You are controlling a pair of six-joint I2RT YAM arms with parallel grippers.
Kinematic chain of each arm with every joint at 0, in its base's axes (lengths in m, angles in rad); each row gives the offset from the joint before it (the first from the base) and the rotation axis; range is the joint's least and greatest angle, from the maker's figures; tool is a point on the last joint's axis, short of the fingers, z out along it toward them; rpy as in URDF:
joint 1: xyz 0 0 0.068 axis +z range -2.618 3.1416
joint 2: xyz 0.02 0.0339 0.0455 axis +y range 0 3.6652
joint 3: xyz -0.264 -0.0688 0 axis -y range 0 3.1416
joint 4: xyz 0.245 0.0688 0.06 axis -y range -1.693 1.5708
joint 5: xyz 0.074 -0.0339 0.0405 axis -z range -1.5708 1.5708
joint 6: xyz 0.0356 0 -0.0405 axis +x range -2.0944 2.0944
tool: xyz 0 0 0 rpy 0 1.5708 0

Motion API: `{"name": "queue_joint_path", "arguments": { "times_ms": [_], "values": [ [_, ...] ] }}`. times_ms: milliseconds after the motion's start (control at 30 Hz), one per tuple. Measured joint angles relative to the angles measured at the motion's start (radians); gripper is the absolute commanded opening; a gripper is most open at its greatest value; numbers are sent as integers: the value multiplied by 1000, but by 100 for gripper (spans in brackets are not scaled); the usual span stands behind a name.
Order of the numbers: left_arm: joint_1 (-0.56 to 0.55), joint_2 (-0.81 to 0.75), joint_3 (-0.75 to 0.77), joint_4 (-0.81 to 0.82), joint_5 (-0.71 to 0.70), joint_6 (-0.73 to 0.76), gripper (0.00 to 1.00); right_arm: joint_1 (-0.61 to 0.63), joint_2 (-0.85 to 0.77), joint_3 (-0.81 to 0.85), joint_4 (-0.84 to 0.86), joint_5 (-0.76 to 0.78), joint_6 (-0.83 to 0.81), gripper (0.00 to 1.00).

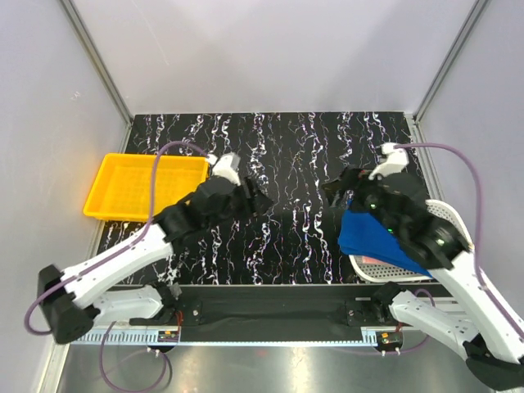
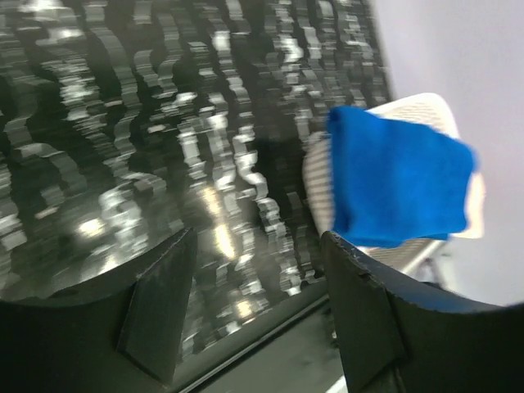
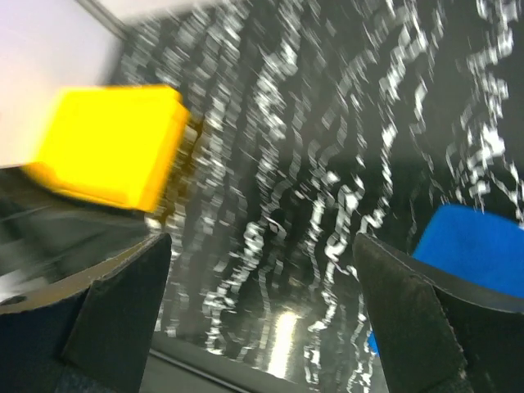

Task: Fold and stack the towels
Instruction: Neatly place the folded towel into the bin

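Though wrist views blur, we note left gripper [image 2: 255, 246] and right gripper [image 3: 262, 246] spread, empty; right arm [image 1: 446, 250] part-hides blue towel [image 1: 368, 233] on basket [image 1: 446, 213].

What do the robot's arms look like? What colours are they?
The left arm and right arm have smooth white shells with chunky black joints. A thin purple cable loops along each one. The left gripper and right gripper each have two flat black fingers.

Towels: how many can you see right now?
1. A blue towel lies over the white mesh basket on the right; a pinkish patch beneath may be another, and more may be hidden.
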Motion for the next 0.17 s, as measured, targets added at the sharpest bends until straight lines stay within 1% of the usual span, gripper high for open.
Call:
{"name": "queue_joint_path", "arguments": {
  "times_ms": [167],
  "values": [
    [7,-158,-56,-145,-80,45,68,0,62,-142,42,26,23,100]
  ]
}}
